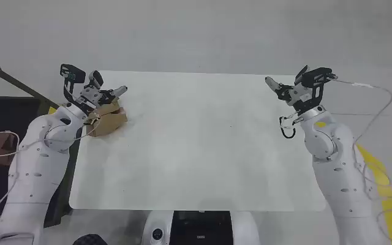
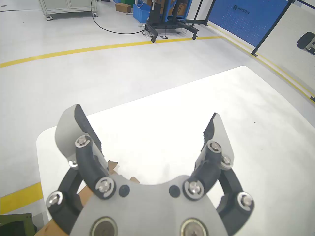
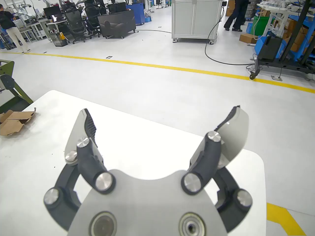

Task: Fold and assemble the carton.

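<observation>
A brown cardboard carton [image 1: 108, 119], partly folded with flaps up, lies at the far left edge of the white table [image 1: 202, 141]. My left gripper [image 1: 117, 92] hangs just above and behind it, open and empty; in the left wrist view its fingers [image 2: 81, 124] spread wide, with a bit of the carton [image 2: 112, 167] under them. My right gripper [image 1: 274, 86] stands open and empty over the table's far right corner. From the right wrist view the carton [image 3: 14, 122] lies far across the table.
A dark green frame [image 3: 9, 87] stands off the table's left side beyond the carton. The floor past the far edge has a yellow line [image 3: 172, 68], carts and cabinets.
</observation>
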{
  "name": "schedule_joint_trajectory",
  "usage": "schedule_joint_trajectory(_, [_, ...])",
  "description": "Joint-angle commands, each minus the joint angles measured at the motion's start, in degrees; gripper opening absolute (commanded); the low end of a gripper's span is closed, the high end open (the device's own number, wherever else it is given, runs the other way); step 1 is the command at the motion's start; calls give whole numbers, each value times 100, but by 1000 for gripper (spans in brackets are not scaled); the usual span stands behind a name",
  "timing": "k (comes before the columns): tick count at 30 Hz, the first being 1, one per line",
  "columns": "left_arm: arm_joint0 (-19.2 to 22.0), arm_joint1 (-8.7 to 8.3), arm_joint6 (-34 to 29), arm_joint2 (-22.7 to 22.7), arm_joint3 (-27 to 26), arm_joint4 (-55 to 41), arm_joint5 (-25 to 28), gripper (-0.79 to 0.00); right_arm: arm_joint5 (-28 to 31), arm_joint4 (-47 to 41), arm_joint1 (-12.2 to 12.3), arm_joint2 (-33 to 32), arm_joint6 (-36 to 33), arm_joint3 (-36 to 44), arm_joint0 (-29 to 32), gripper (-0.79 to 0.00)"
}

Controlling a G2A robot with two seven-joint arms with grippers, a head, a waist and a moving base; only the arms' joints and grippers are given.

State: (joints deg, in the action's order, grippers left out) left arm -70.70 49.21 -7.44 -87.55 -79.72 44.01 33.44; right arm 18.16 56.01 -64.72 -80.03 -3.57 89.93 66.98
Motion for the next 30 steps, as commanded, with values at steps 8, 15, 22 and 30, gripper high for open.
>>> schedule_joint_trajectory(8, [0,0,0,0,0,0,0,-1,0,0,0,0,0,0,0,0])
schedule_joint_trajectory(15, [0,0,0,0,0,0,0,0,0,0,0,0,0,0,0,0])
schedule_joint_trajectory(22, [0,0,0,0,0,0,0,-1,0,0,0,0,0,0,0,-1])
schedule_joint_trajectory(30, [-46,6,-512,-49,119,-985,382,0,0,0,0,0,0,0,0,0])
